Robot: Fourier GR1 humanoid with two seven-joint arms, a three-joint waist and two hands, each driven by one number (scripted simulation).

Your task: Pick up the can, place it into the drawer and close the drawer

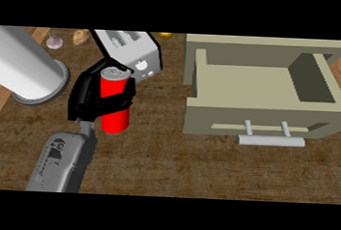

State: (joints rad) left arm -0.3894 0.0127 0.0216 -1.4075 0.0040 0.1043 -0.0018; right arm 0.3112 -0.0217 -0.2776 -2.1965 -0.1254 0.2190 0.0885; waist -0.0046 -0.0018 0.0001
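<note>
head view: i have one grey forearm [63, 160] coming up from the lower edge at about 7 o'clock, slanting toward 1 o'clock, and by its place on the left of the view i take it as my left. its black left hand [96, 96] sits left of centre with its fingers curled round the red can [115, 105], which stands nearly upright in the grip, silver top pointing to 12 o'clock and its red lower end poking out below the fingers toward 6 o'clock. my other hand does not show.

the beige drawer [262, 122] lies at 3 o'clock from the can, pulled open, its silver handle [271, 139] on the front face toward 6 o'clock; i see nothing inside its tray. the can is well apart from it, over the wooden table [185, 166].

a big grey cylinder [25, 67] fills the 10 o'clock corner, and a silver appliance [133, 50] sits at 12 o'clock just beyond the can.
</note>
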